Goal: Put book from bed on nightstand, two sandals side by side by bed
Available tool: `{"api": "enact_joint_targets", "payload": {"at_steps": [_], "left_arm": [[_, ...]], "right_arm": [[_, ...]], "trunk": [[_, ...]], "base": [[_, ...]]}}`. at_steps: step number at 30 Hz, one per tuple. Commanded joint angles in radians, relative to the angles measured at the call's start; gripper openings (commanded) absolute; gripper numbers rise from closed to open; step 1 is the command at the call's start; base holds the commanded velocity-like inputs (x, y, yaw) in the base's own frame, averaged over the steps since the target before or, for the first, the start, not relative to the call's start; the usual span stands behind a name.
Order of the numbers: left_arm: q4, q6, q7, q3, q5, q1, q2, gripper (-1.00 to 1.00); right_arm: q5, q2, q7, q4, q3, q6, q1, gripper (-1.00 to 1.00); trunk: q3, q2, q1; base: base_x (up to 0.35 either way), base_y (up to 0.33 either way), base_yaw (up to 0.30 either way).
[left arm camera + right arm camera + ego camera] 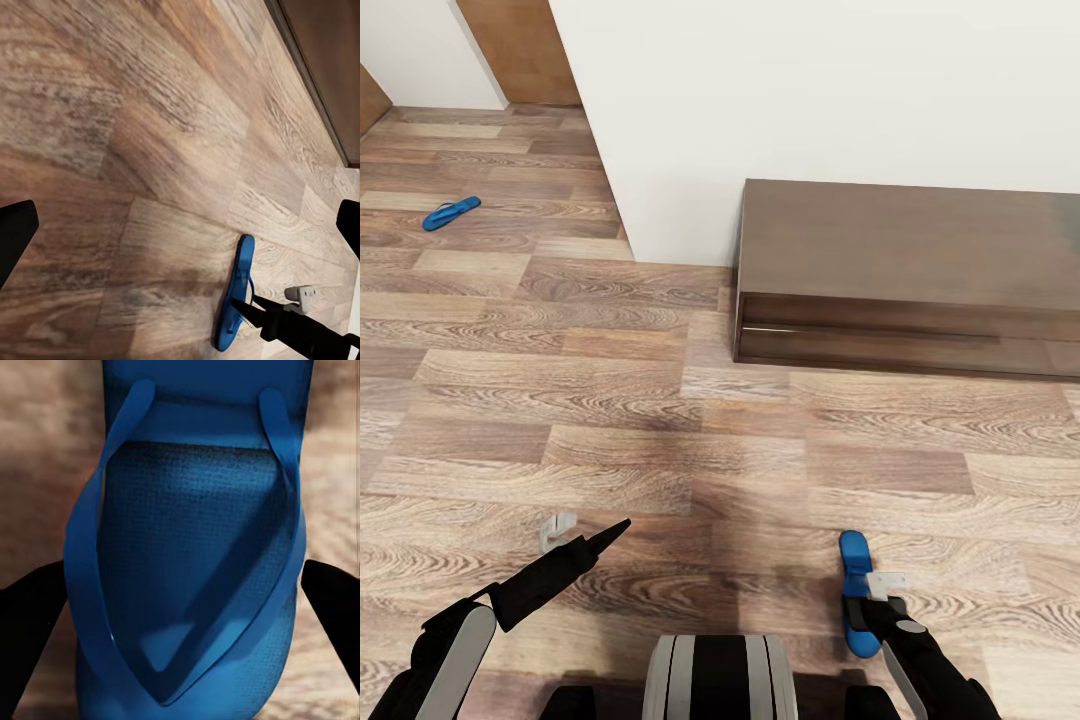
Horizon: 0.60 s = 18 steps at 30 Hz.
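Wood-plank floor (660, 420) spreads across the whole head view, running up to a plain white wall (810, 90). Against that wall sits a long, low dark-brown cabinet (905, 275), glossy on top, with a drawer seam showing along its front.

Down to the smaller things now. One blue sandal (854, 590) is held in the right gripper close in front of the robot, on its right side, well apart from the cabinet. The right end effector (882, 592) is right over it, and from the right wrist camera the sandal (191, 547) looms up close, straps forming a clear V, with the two dark fingers (26, 622) closed on either side of it, gripping it. From the left wrist camera the same sandal (236, 292) shows against the planks with the right arm's end effector (259, 319) at its straps.

The other sandal (451, 212) lies far off on the floor near the far left, beyond the wall's corner.

The left end effector (585, 535) hangs over bare floor, its fingers (15, 232) apart, holding nothing.
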Motion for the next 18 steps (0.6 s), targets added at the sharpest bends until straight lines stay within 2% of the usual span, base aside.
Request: {"api": "enact_joint_targets", "payload": {"at_steps": [1, 14, 18], "left_arm": [[0.0, 0.007, -0.001, 0.001, 0.005, -0.001, 0.0, 1.0], [0.0, 0.007, -0.001, 0.002, 0.005, -0.001, 0.001, 1.0], [0.0, 0.008, -0.001, 0.002, 0.005, -0.001, 0.001, 1.0]], "right_arm": [[-0.003, 0.0, 0.0, -0.003, 0.001, 0.006, 0.0, -1.0], [-0.004, 0.0, 0.001, -0.007, 0.0, 0.001, 0.0, -1.0], [-0.004, 0.0, 0.001, -0.008, 0.0, 0.001, 0.0, -1.0]], "trunk": [[0.0, 0.0, 0.0], [0.0, 0.0, 0.0], [0.015, 0.001, -0.002]], "base": [[0.0, 0.0, 0.0], [0.0, 0.0, 0.0], [0.0, 0.0, 0.0]]}}
